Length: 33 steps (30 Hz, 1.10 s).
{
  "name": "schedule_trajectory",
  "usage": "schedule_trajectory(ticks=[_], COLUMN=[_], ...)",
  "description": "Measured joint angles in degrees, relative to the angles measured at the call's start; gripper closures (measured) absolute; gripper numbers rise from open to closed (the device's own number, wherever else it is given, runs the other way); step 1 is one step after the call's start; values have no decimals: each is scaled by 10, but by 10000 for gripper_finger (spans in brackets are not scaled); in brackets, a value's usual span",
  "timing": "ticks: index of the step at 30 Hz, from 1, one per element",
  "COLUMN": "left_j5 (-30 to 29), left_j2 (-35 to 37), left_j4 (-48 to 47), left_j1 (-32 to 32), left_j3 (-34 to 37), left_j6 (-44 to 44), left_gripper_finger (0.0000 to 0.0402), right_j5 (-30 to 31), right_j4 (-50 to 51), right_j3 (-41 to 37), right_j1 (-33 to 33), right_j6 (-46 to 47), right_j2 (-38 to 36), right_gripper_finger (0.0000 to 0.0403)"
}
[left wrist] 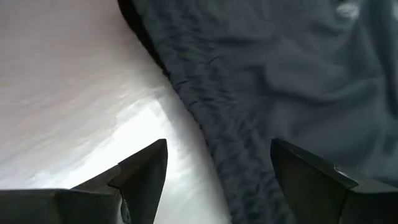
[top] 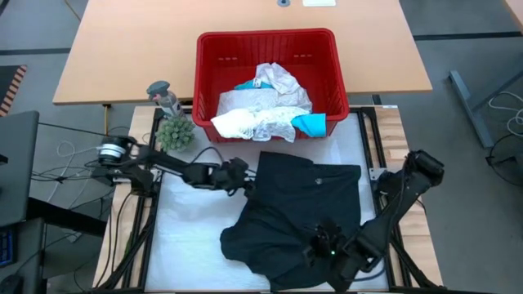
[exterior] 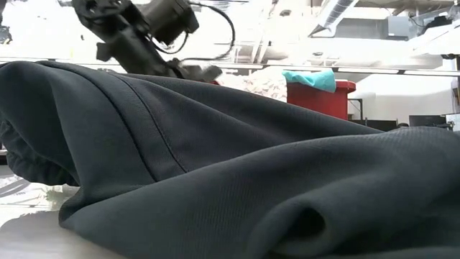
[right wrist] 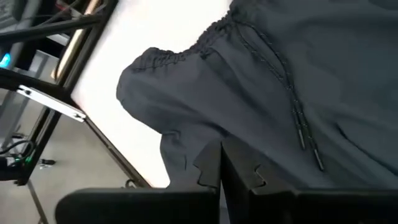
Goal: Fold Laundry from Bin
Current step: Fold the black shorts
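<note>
A black garment (top: 302,212) with a gathered waistband and a drawstring (right wrist: 298,118) lies crumpled on the white table cover. My left gripper (left wrist: 217,149) is open at its left edge (top: 249,181), one finger over the bare cover and one over the cloth, with the gathered hem (left wrist: 205,118) between them and untouched. My right gripper (right wrist: 221,149) is shut over the garment's near part (top: 321,239). The red bin (top: 265,36) stands at the far side, holding white lacy laundry (top: 261,106) and a teal piece (top: 309,122) that hangs over its near rim. My right gripper holds nothing between its shut fingers, near the garment's near edge. The fingers slant down at it. The cloth lies below the fingertips.
A small green plant (top: 174,131) and a spray bottle (top: 163,96) stand at the far left beside the bin. The white cover is bare to the garment's left (top: 196,229). A wooden table (top: 122,49) lies behind the bin.
</note>
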<state>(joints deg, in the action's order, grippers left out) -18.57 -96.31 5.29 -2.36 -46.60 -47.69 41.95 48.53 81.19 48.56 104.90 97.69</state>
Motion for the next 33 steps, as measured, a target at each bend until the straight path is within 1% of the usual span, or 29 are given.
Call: schedule_trajectory(ticks=[4, 9, 11, 13, 15, 19, 22, 23, 25, 29, 31, 33], left_j5=[32, 41, 58, 85, 91, 94, 95, 104, 122, 122, 132, 145], left_j2=[-32, -40, -40, -41, -45, -53, -51, -52, -52, -51, -51, -51], left_j4=[0, 4, 7, 20, 26, 13, 26, 32, 49, 47, 49, 49], left_j1=[21, 35, 42, 48, 50, 55, 58, 60, 61, 58, 58, 58], left_j3=[-21, -32, -32, -32, -33, -32, -33, -32, -32, -32, -32, -32], left_j6=[1, 2, 2, 7, 9, 6, 8, 9, 7, 11, 14, 13], left_gripper_finger=[129, 129, 130, 134, 148, 190, 226, 240, 272, 349, 386, 395], right_j5=[2, 2, 2, 2, 2, 2, 2, 2, 2, 2, 2, 2], right_j4=[0, -1, 0, 5, 8, 7, 8, 8, 8, 4, 4, 4], right_j3=[0, 0, 0, 0, 0, 0, 0, 0, 0, 0, 0, 0], right_j1=[14, 21, 21, 21, 20, 20, 20, 20, 20, 20, 20, 20], right_j6=[14, 16, 15, 13, 13, 12, 11, 11, 9, 2, 1, 1], right_j2=[0, 0, 0, 0, 0, 0, 0, 0, 0, 0, 0, 0], right_gripper_finger=[367, 373, 374, 374, 372, 368, 369, 370, 372, 374, 373, 372])
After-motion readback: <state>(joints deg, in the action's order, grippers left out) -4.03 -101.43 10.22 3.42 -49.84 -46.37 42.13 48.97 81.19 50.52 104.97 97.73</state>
